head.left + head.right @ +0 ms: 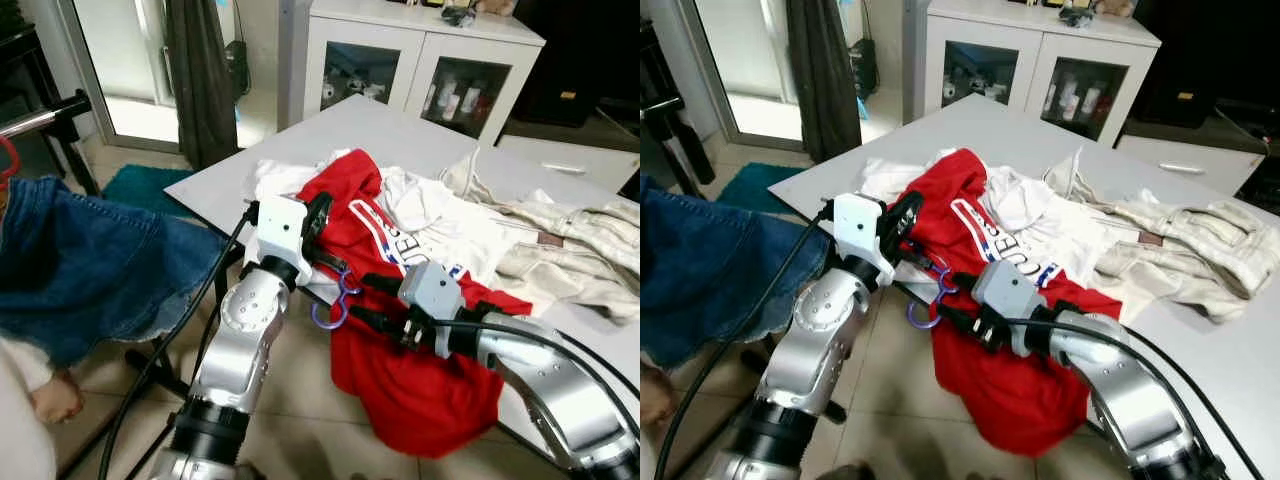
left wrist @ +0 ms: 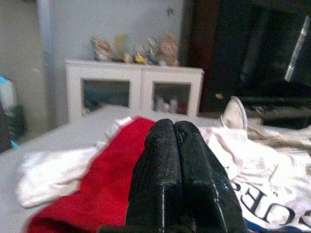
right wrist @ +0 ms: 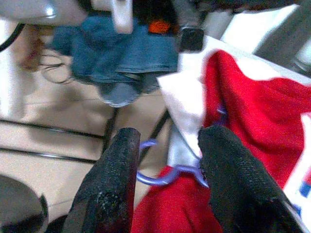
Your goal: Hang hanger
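Observation:
A purple hanger hook [image 1: 335,300] sticks out of a red shirt [image 1: 420,380] that drapes over the near edge of the white table [image 1: 230,170]. My right gripper [image 1: 364,300] is open, its two fingers either side of the hook [image 3: 165,175] without touching it. The rest of the hanger is hidden in the red cloth. My left gripper [image 1: 321,207] is raised just above the hook, over the shirt's upper part, with its fingers [image 2: 160,160] pressed together and nothing visible between them.
A white T-shirt [image 1: 440,225] and a beige garment [image 1: 570,250] lie further along the table. Blue denim [image 1: 80,260] hangs on a rack at the left, with a person's hand [image 1: 55,395] below it. A white cabinet [image 1: 420,60] stands behind.

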